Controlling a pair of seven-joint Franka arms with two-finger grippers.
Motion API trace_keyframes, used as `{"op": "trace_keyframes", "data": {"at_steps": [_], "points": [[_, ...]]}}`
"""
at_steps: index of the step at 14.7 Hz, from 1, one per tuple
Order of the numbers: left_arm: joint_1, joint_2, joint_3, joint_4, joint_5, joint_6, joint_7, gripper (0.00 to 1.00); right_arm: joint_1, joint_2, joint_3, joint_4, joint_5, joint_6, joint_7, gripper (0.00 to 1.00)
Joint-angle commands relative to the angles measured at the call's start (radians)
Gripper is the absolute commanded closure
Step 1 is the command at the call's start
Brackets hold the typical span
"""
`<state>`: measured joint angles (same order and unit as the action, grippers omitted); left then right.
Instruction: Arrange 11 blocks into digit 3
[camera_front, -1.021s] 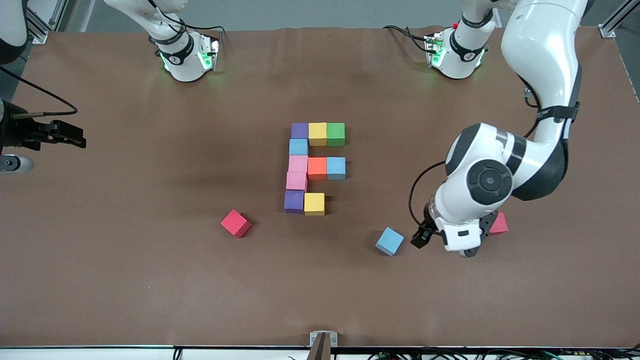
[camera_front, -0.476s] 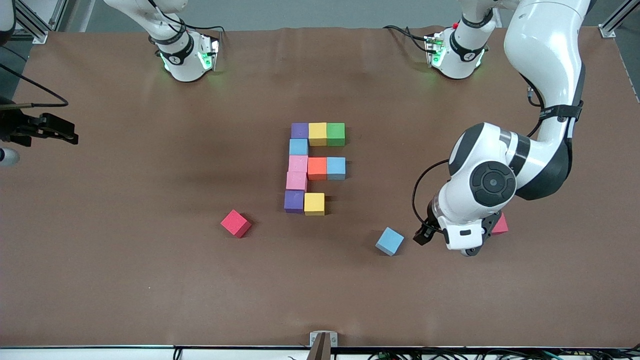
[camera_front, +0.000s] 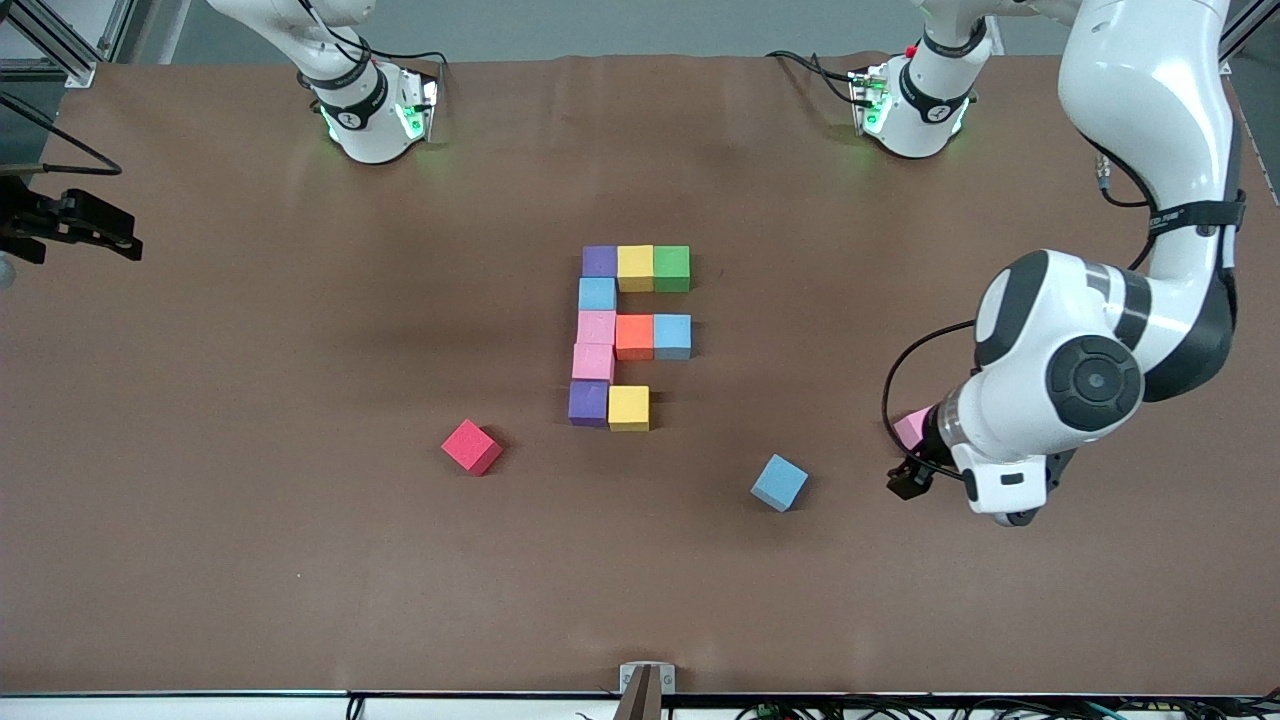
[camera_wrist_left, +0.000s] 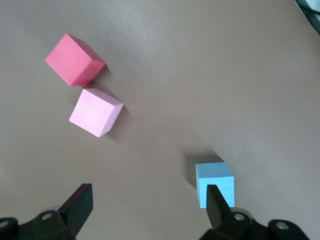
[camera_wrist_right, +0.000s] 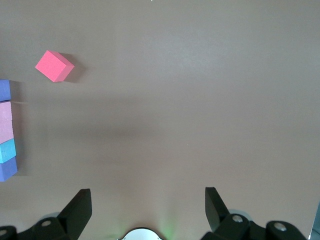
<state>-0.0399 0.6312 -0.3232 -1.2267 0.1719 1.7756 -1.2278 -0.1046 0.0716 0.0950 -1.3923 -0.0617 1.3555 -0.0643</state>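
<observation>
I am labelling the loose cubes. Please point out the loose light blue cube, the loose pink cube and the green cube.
loose light blue cube (camera_front: 779, 482), front view, top face.
loose pink cube (camera_wrist_left: 95, 112), left wrist view, top face.
green cube (camera_front: 671, 267), front view, top face.

Brown matte table (camera_front: 300, 560), apparently cloth-covered

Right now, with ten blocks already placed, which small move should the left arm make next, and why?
Probably bring the open left claw over the loose light blue block and lower it. The row nearest the front camera holds only the purple block and yellow block, so one place beside the yellow looks unfilled.
</observation>
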Motion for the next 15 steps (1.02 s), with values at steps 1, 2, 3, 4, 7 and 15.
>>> {"op": "trace_keyframes", "data": {"at_steps": [1, 2, 3, 4, 7, 15], "points": [[0.000, -0.007, -0.002, -0.010, -0.014, -0.012, 0.020, 0.00, 0.020, -0.050, -0.023, -0.051, 0.014, 0.004, -0.006, 0.00], [0.000, -0.007, -0.002, -0.010, -0.012, -0.012, 0.027, 0.00, 0.035, -0.058, -0.038, -0.057, 0.014, 0.002, -0.006, 0.00], [0.002, -0.007, -0.002, -0.008, -0.012, -0.012, 0.030, 0.00, 0.055, -0.068, -0.064, -0.071, 0.014, 0.005, -0.006, 0.00], [0.002, -0.007, -0.002, -0.008, -0.012, -0.012, 0.033, 0.00, 0.065, -0.079, -0.076, -0.082, 0.014, 0.008, -0.006, 0.00], [0.009, -0.007, -0.002, -0.008, -0.014, -0.012, 0.051, 0.00, 0.075, -0.088, -0.080, -0.091, 0.014, 0.007, -0.006, 0.00], [0.026, -0.010, 0.006, -0.010, -0.012, -0.012, 0.079, 0.00, 0.092, -0.110, -0.115, -0.111, 0.063, 0.017, -0.008, 0.00]]}}
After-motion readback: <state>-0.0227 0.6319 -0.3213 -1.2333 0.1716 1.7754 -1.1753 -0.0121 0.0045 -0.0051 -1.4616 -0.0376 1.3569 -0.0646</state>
